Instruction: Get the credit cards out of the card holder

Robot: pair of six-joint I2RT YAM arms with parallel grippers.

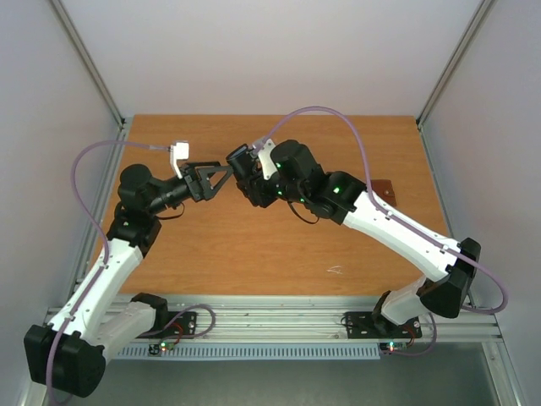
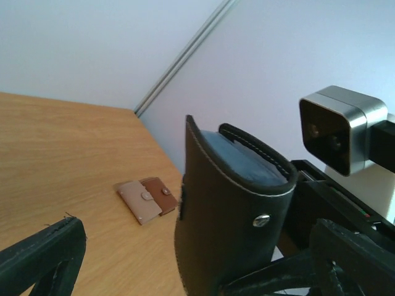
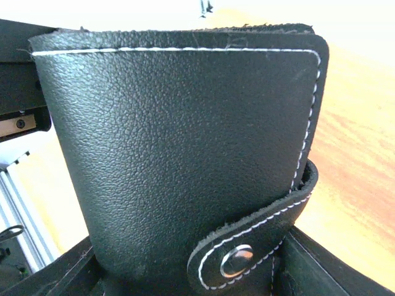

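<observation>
Right wrist view is filled by one black grained-leather card holder (image 3: 185,142) with white stitching, its strap wrapping round one edge to a single round metal snap (image 3: 237,260). The right claw (image 3: 191,280) grips the card holder from below, a dark finger at each lower corner. From the left wrist, the holder stands upright in the air above the wooden counter (image 2: 62,154), with blue-grey lining showing at its top mouth; whether cards sit inside cannot be told. The left claw (image 2: 197,259) is spread wide around the holder's lower part. Two small wallets, one beige and one brown, lie overlapping flat on the counter, well apart from the holder.
</observation>
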